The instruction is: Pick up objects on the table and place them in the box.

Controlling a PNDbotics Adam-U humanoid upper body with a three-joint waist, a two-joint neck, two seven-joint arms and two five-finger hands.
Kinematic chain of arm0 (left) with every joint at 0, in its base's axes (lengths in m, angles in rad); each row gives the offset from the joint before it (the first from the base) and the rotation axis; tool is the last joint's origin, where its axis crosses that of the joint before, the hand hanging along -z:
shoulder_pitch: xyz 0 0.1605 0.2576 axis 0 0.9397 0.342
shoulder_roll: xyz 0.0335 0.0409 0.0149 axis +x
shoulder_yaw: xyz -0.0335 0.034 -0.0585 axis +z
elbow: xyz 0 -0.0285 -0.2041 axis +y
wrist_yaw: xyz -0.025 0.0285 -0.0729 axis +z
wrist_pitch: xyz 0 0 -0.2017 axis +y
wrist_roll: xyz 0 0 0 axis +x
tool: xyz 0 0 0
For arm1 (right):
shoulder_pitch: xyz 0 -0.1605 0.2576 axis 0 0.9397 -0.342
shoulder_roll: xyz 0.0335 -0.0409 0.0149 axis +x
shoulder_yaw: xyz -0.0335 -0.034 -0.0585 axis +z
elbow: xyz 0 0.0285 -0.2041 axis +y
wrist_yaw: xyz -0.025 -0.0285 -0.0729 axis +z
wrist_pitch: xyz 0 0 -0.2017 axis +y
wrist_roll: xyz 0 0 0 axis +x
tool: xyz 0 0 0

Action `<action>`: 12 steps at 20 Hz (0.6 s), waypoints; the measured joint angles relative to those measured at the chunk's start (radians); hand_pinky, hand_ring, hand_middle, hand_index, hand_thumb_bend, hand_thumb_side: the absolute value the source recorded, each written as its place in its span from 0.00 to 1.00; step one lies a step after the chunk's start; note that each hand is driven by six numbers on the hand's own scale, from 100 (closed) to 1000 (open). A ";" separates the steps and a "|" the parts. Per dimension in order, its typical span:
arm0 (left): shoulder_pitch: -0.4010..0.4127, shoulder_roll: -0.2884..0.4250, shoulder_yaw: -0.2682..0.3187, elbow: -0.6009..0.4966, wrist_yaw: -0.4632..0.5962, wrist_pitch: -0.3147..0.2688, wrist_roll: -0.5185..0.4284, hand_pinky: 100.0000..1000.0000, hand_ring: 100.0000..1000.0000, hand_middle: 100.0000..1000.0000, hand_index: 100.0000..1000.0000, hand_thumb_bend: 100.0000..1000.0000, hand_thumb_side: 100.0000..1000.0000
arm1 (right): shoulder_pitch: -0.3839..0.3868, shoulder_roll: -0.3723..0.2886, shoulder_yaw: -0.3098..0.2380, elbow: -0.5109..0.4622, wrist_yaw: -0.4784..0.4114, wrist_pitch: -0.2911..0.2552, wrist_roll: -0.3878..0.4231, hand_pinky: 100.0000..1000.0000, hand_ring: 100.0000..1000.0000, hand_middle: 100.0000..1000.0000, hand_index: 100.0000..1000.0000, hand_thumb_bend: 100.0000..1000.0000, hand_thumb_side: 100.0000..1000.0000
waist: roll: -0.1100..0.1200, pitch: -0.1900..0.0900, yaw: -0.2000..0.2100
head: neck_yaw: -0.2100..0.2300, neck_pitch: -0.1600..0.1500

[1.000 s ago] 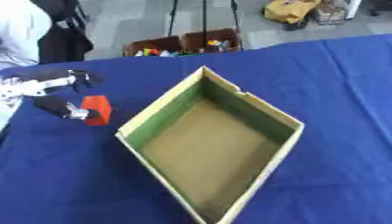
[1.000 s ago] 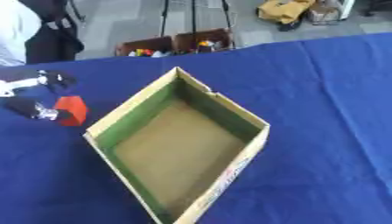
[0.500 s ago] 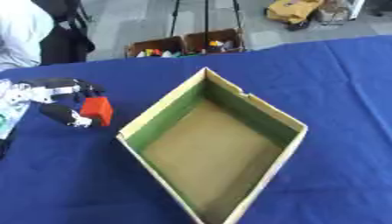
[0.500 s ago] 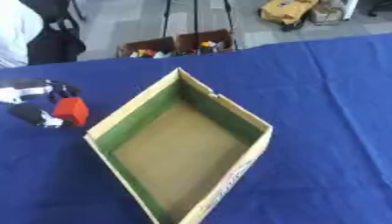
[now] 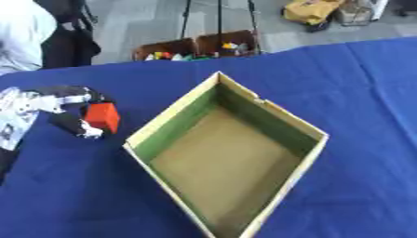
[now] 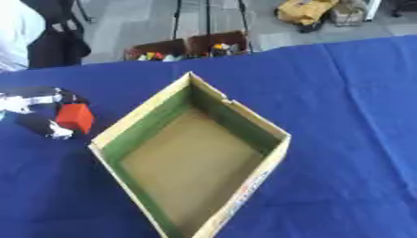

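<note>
Cut off at the 9 o'clock edge: the left arm, only its forearm and the left robot hand (image 5: 61,109) showing. Pinched between that hand's thumb and curled fingers: a red block (image 5: 103,117), held just outside the box (image 5: 301,128) at its 9 o'clock corner, above the blue-covered bench (image 5: 366,83); whether touching the cloth or lifted off it, impossible to tell. Hard to make out the single fingers, blurred into black and silver shapes. No sign of the right robot hand in either view.

Open cardboard box turned like a diamond at the centre, green inner walls, brown floor, nothing visible inside. On its outer wall toward 4 o'clock, in the right eye view, faint coloured print, too smeared to read.

Beyond the bench at 12 o'clock, brown bins (image 5: 199,46) on the floor holding small coloured pieces, shapes unclear. Tripod legs (image 5: 218,18) cut off by the top edge.
</note>
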 measured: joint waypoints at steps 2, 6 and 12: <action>0.000 0.000 0.000 0.000 0.000 -0.005 0.005 0.48 0.59 0.63 0.80 0.30 0.50 | 0.000 0.001 -0.003 0.000 0.000 0.002 -0.002 0.73 0.71 0.78 0.75 0.00 0.63 | 0.000 0.001 -0.002 | 0.001 0.000; 0.001 -0.002 0.000 0.002 -0.003 -0.012 0.012 0.40 0.51 0.56 0.76 0.20 0.47 | 0.000 0.007 -0.003 0.000 0.000 0.003 -0.005 0.73 0.71 0.78 0.75 0.00 0.63 | 0.000 0.002 -0.002 | 0.002 0.000; 0.002 -0.008 -0.001 0.006 0.001 -0.005 0.005 0.32 0.46 0.56 0.77 0.08 0.36 | 0.000 0.007 -0.003 0.000 0.000 0.006 -0.008 0.73 0.71 0.78 0.75 0.00 0.62 | 0.000 0.002 0.001 | 0.003 0.000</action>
